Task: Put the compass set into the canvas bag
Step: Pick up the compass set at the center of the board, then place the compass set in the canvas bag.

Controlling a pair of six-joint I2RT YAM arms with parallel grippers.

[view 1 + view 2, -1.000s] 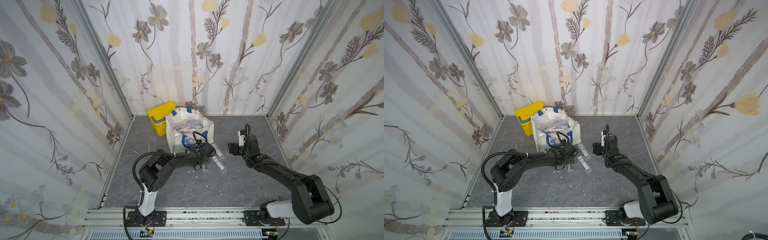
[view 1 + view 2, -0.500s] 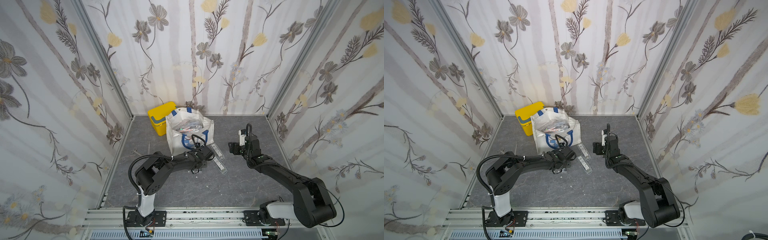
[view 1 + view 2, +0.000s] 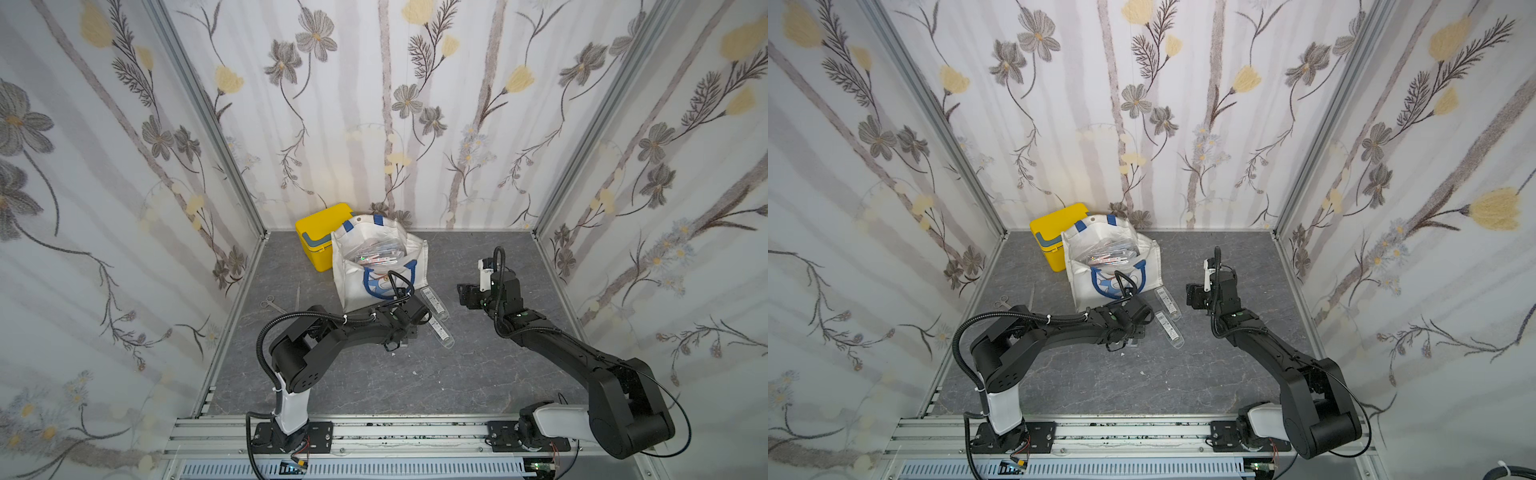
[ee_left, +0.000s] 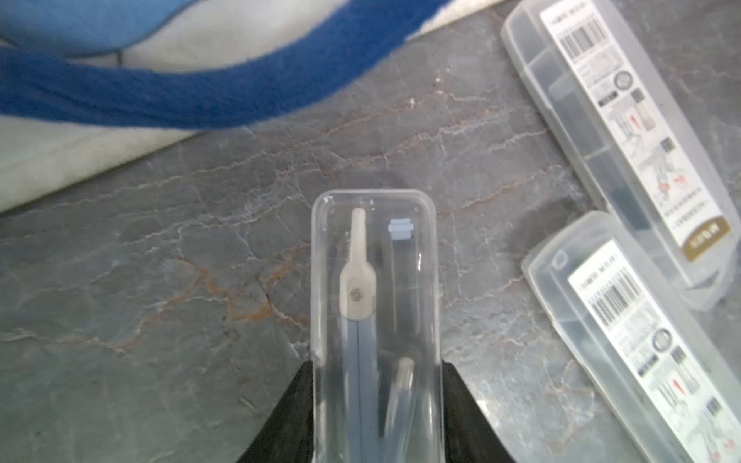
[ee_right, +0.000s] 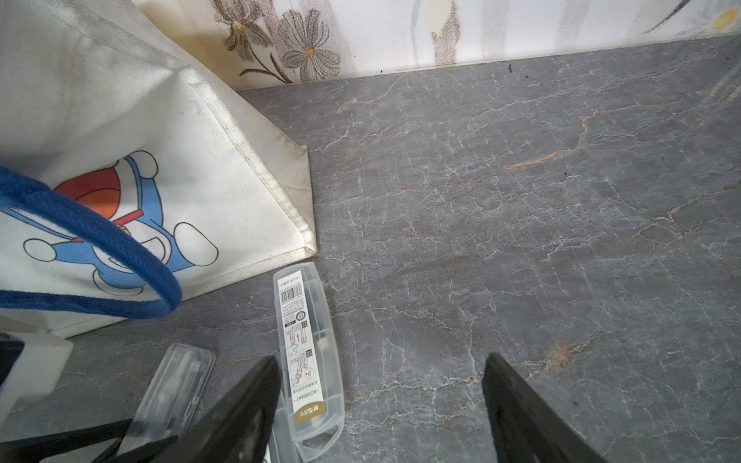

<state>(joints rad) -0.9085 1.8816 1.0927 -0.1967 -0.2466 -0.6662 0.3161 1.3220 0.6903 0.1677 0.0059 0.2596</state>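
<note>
Left hand [image 4: 377,368] clamped on the compass set [image 4: 375,280] near the canvas bag [image 5: 120,100]; right hand [image 5: 381,360] wide apart, empty.

Black arms, white bases.
Left arm [image 3: 332,332] and right arm [image 3: 561,349]: matte black links, white base segments [image 3: 291,409], looped cables [image 3: 262,345]; left gripper [image 4: 377,405] fingers [image 4: 288,421] seem plain black wedges.

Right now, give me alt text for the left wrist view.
The left gripper is shut on the compass set in its clear case. Two labelled cases lie beside it on the grey table; the blue handle of the canvas bag crosses beyond.
</note>
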